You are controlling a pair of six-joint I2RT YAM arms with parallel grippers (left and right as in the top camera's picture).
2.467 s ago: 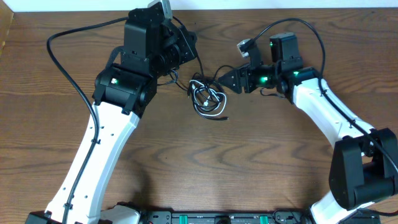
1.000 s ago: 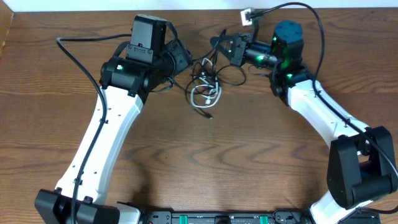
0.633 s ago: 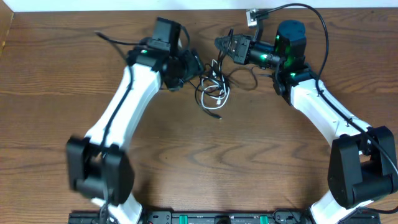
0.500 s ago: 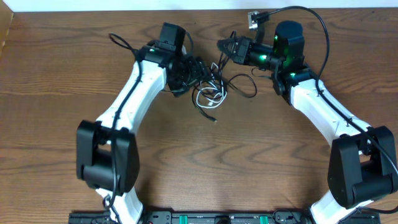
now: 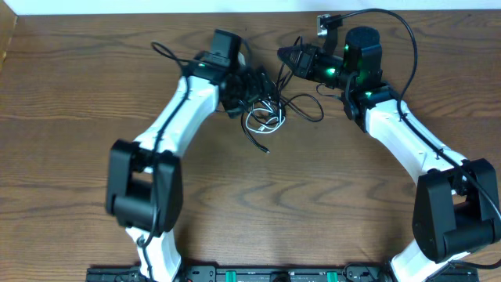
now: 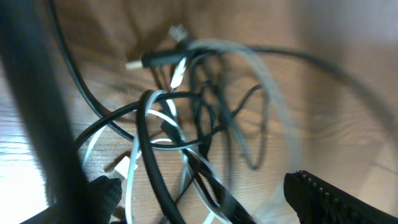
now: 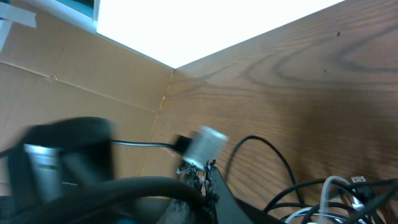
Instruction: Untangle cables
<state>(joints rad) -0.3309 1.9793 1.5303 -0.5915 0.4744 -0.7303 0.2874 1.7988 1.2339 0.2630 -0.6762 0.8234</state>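
The left arm (image 5: 168,117) rises from the lower left of the overhead frame to the top centre. There the left gripper (image 5: 258,84) holds its fingers (image 6: 102,194) spread wide. The right arm (image 5: 399,129) bends in from the lower right. The right gripper (image 5: 286,56) points left, jaws pressed together.

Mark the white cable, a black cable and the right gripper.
white cable (image 5: 264,119): overhead view, on its coiled middle.
black cable (image 6: 160,59): left wrist view, on its plug body.
right gripper (image 5: 282,55): overhead view, at its closed fingertips.

Tangled cables (image 5: 264,117) on wooden table (image 5: 313,204)
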